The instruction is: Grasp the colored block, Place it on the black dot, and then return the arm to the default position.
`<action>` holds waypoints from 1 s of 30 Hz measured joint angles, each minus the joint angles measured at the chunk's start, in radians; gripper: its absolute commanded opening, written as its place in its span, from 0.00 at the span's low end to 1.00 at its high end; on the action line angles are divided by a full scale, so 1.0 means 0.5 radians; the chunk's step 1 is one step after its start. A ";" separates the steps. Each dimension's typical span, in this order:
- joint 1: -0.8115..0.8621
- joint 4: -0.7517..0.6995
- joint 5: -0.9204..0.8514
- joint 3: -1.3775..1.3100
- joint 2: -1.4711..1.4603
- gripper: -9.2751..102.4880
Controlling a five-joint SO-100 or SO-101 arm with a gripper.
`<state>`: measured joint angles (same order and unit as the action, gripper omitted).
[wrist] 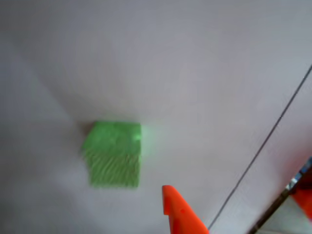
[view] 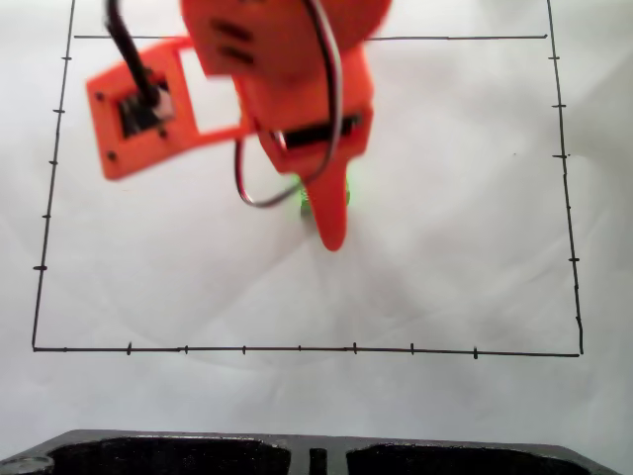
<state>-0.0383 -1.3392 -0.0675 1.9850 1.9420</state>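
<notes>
Green cube (wrist: 114, 153) apart, upper-left of end effector (wrist: 181, 214).

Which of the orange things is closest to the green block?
The pointed orange finger tip, poking up from the bottom of the wrist view. The other orange bit sits at the right edge, beyond the black line.

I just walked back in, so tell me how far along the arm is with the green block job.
Nothing looks finished yet. The green block sits on the white paper in the wrist view, with the orange finger apart from it, so it is not grasped. In hand: the arm hangs over the block in the fixed view. Left: grasping, placing on the black dot, and returning the arm.
</notes>
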 measured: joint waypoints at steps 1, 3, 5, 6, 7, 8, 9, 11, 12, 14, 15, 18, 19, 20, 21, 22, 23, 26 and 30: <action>0.018 -0.028 -0.034 0.000 0.080 0.44; 0.071 -0.086 -0.104 0.000 0.258 0.43; 0.135 -0.138 -0.175 0.003 0.445 0.43; 0.175 -0.160 -0.236 0.015 0.549 0.42; 0.212 -0.181 -0.295 0.040 0.657 0.42; 0.252 -0.202 -0.350 0.067 0.761 0.41; 0.288 -0.221 -0.405 0.101 0.865 0.40; 0.359 -0.249 -0.512 0.187 1.068 0.37; 0.390 -0.261 -0.565 0.239 1.172 0.32; 0.442 -0.276 -0.663 0.350 1.374 0.24; 0.466 -0.279 -0.696 0.408 1.470 0.20; 0.546 -0.279 -0.742 0.586 1.721 0.11; 0.565 -0.279 -0.752 0.644 1.798 0.09; 0.580 -0.279 -0.755 0.703 1.878 0.08; 0.589 -0.279 -0.764 0.764 1.960 0.08; 0.595 -0.279 -0.770 0.831 2.049 0.08; 0.598 -0.279 -0.770 0.896 2.135 0.08; 0.623 -0.264 -0.770 1.062 2.353 0.08; 0.641 -0.221 -0.755 1.233 2.470 0.08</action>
<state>0.2823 -1.4496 -0.4449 2.6016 3.1769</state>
